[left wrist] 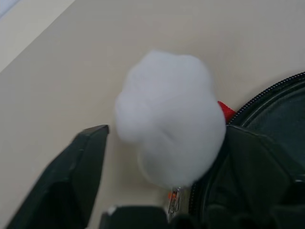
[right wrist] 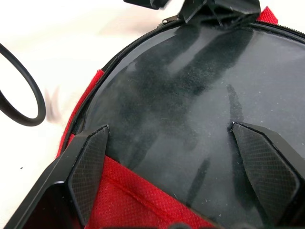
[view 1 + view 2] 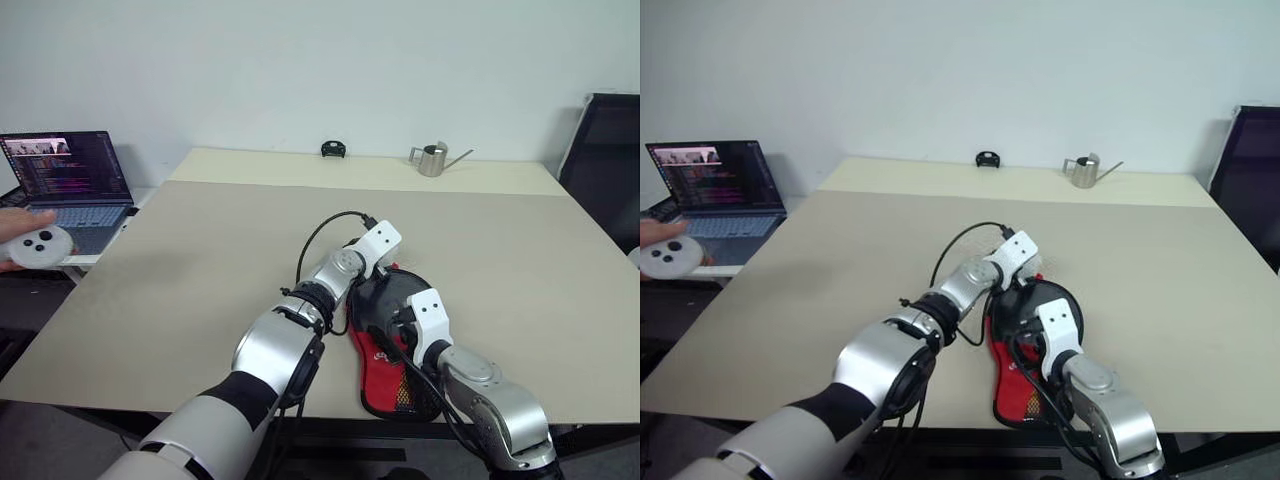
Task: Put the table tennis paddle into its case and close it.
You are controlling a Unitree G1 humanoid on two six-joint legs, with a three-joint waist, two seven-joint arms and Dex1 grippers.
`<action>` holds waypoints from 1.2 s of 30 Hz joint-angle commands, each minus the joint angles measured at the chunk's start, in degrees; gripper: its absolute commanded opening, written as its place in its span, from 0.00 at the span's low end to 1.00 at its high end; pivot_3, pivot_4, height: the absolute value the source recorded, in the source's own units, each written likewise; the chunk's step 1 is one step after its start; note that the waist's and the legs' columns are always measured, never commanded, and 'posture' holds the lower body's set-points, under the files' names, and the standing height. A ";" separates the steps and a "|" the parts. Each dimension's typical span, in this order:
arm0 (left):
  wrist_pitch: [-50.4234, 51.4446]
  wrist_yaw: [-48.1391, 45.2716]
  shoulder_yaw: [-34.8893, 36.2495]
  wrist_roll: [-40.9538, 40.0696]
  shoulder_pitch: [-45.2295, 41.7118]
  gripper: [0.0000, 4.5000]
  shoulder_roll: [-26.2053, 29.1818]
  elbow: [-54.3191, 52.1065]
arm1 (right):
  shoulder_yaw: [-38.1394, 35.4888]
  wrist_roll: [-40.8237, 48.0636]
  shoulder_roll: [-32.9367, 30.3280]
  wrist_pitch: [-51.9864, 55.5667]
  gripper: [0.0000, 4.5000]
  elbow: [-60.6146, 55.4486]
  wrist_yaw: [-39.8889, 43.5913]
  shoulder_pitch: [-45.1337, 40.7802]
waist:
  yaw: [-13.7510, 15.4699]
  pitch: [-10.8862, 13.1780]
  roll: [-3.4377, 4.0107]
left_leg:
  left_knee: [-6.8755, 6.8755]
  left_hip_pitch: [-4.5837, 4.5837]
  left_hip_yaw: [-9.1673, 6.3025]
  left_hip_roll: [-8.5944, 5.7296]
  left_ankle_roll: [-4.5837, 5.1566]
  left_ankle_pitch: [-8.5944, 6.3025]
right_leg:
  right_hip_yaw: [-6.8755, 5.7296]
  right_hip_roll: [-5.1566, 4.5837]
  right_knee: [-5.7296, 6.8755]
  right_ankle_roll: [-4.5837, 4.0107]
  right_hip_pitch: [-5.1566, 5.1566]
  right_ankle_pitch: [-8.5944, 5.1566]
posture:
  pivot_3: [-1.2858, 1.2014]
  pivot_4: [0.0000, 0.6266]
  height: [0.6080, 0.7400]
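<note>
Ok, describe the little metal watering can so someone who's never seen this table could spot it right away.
Look to the far edge of the big beige table, near the white wall. Toward its right end stands the watering can, apart from the small black object to its left. It is shiny metal with a thin spout slanting up and right.

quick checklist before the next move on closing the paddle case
1. Case lies flat on the table: ok.
2. Paddle inside the case: cannot tell; its handle and face are not seen.
3. Left gripper open around the white ball charm at the zip: ok, fingers apart, not clamped on it.
4. Right gripper open over the case's round black part: ok, holding nothing.
5. Zip fully closed: cannot tell; the zip teeth show along the rim, their end is hidden.
6. Cable loops beside the case: ok, clear of the zip.
</note>
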 commanded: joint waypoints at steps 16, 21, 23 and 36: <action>-8.28 -13.46 5.00 -6.38 -4.55 0.99 9.91 -3.57 | -2.67 0.95 -2.53 0.50 1.00 14.39 3.97 -5.08 | -0.50 0.11 0.14 | -0.02 0.14 0.00 0.09 -0.01 0.01 | 0.06 0.06 0.12 0.00 0.00 0.00 | 0.52 0.24 1.00; -10.26 -18.98 6.20 -8.82 -2.84 0.99 16.04 -5.62 | -4.50 3.61 -6.62 1.91 1.00 9.76 7.81 -3.84 | 0.09 0.24 0.32 | -0.19 0.09 -0.02 0.07 -0.01 0.01 | 0.04 0.05 0.03 -0.07 -0.04 0.03 | 0.52 0.24 1.00; -10.69 -23.66 7.52 -11.38 -1.40 0.99 18.12 -7.34 | -4.95 5.14 -8.79 2.28 1.00 7.49 9.95 -3.16 | 0.35 0.26 0.34 | -0.20 -0.15 -0.12 0.02 -0.02 0.01 | 0.00 0.03 -0.13 -0.12 -0.13 0.06 | 0.52 0.24 1.00; 20.39 -50.08 4.01 -32.86 31.87 0.99 23.35 -66.73 | -11.45 17.13 -23.08 -1.76 1.00 -3.24 26.72 -3.91 | 0.45 0.71 0.87 | -0.63 -1.29 -0.18 -0.07 -0.26 0.16 | 0.06 -0.19 -0.67 -0.30 -1.05 -0.07 | 0.52 0.24 1.00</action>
